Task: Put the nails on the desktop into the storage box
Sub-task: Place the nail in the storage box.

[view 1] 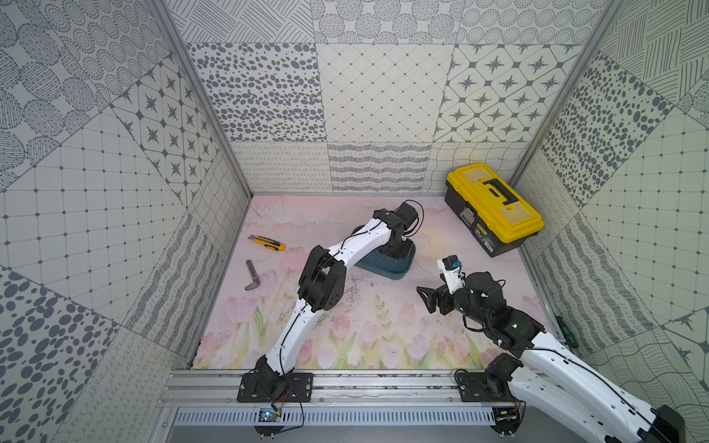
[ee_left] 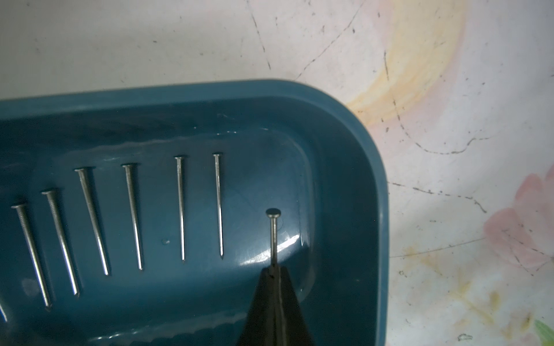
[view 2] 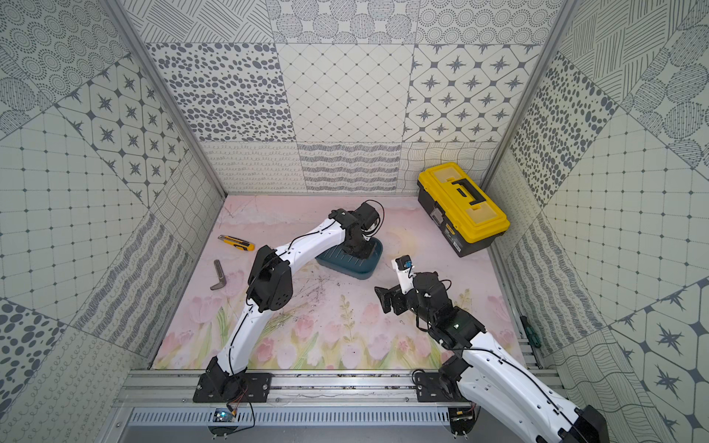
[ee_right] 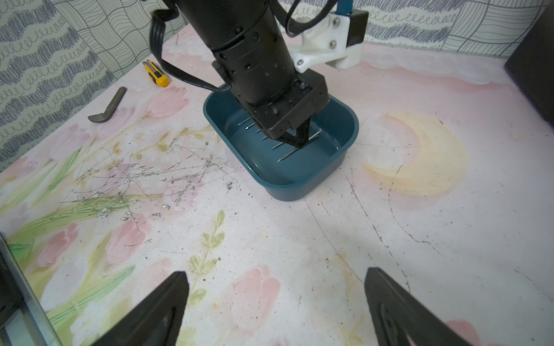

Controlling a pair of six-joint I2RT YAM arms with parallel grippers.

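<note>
The dark teal storage box (ee_left: 344,143) stands on the flowered desktop (view 1: 383,330), and several nails (ee_left: 132,215) lie side by side on its floor. My left gripper (ee_left: 273,268) reaches down into the box's end, shut on the tip of one more nail (ee_left: 273,236) whose head points away from the jaws. The right wrist view shows the same: the left gripper (ee_right: 301,140) inside the box (ee_right: 299,188). In both top views the left arm covers part of the box (view 1: 387,266) (view 2: 353,266). My right gripper (ee_right: 275,275) hovers open over bare desktop, nearer the front than the box.
A yellow-lidded black toolbox (view 1: 495,207) sits at the back right corner. A yellow utility knife (view 1: 266,243) and a bent grey metal bar (view 1: 252,276) lie at the left. A green-handled screwdriver (view 1: 566,331) rests on the right frame rail. Patterned walls enclose three sides.
</note>
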